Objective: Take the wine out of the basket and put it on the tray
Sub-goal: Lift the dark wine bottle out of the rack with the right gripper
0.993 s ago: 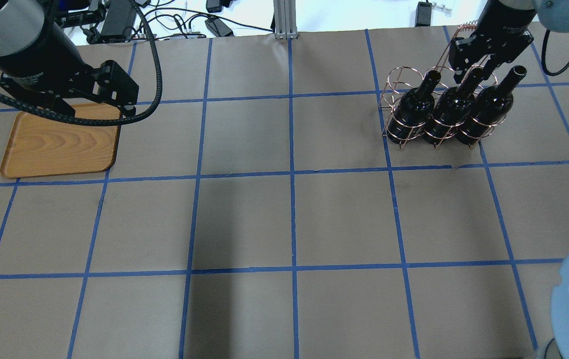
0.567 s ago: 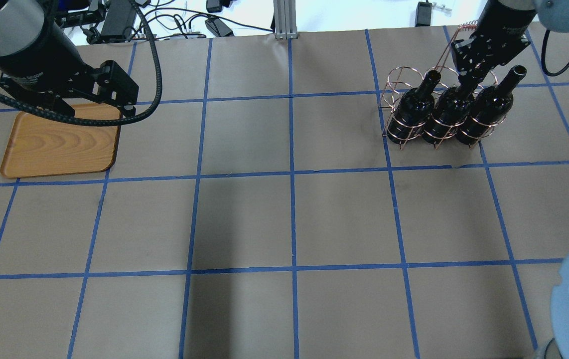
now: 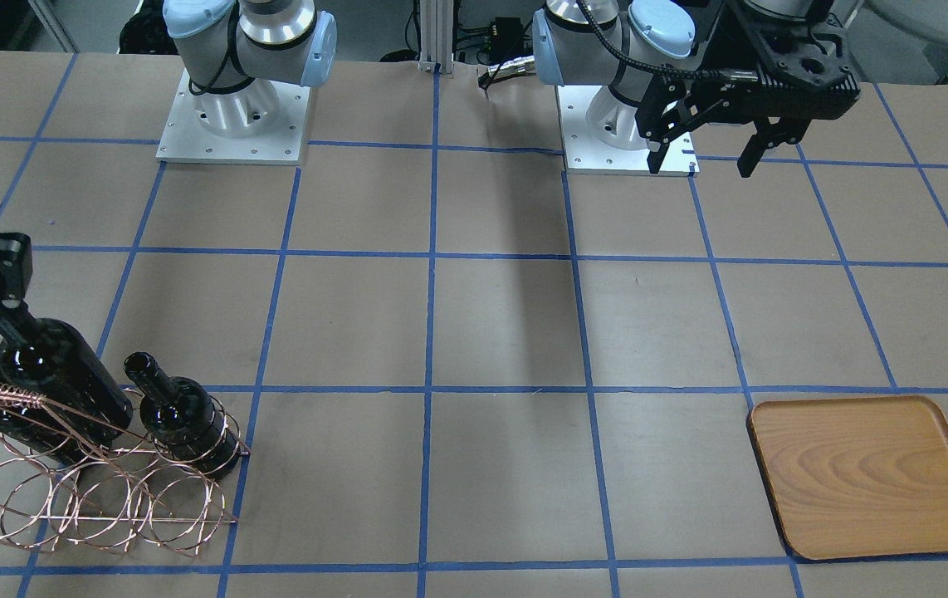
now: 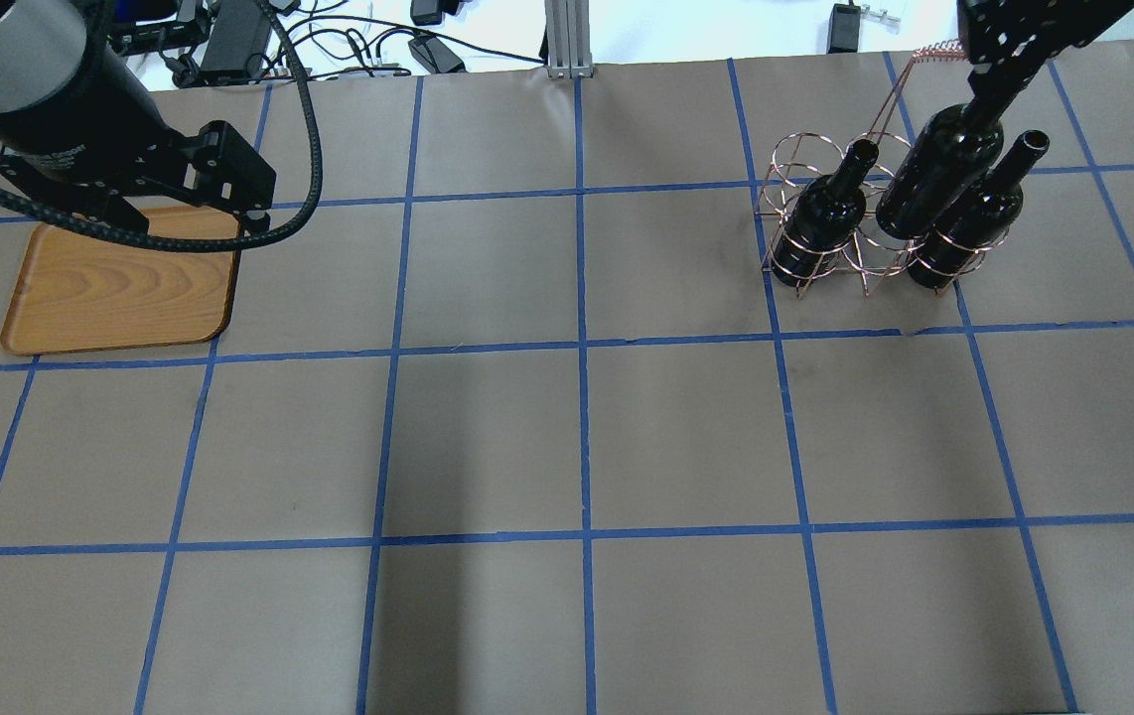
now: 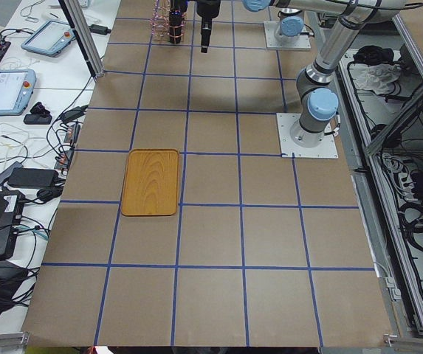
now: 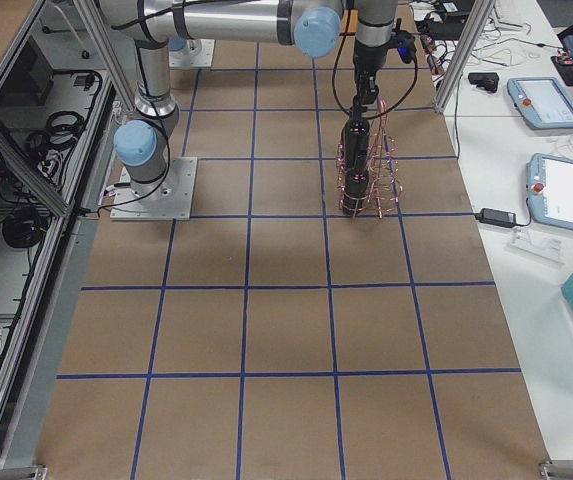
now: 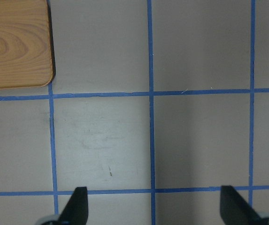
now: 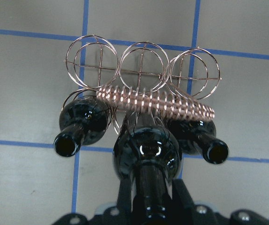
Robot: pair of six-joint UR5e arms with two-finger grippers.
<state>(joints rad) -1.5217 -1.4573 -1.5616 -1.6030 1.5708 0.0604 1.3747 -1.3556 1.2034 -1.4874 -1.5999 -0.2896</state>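
- Our right end effector [image 8: 149,206] is clamped on the slim neck of the middle wine [image 4: 936,174]. The bottle hangs base-down over the basket [image 3: 100,498], near the far edge of the worktop [image 4: 577,427] at the robot's right end.
- Its base sits about level with the top loops. We cannot tell whether it is wholly clear of them. The coiled handle [image 8: 157,102] runs just beside its shoulder.
- A neighbour bottle [image 4: 825,214] stands in the loops on one side and a second neighbour [image 4: 969,223] on the other, both close to the held one.
- Our left end effector [image 3: 701,164] is spread wide and holds nothing. It hovers near the tray [image 3: 864,473], which lies bare toward the left end of that same far edge, well apart from the basket.
- We judge the bottle heavy, rigid and breakable, with glossy glass that gives the pads little friction.
- The neck is the only part free of the wire, so we think it the right place to hold, with the flared lip as a stop against sliding.
- With the weight hanging low, we expect it to swing on any quick move and perhaps knock the handle or a neighbour, so we would go straight up first.
- We would carry it slowly and set it base-first on the tray.
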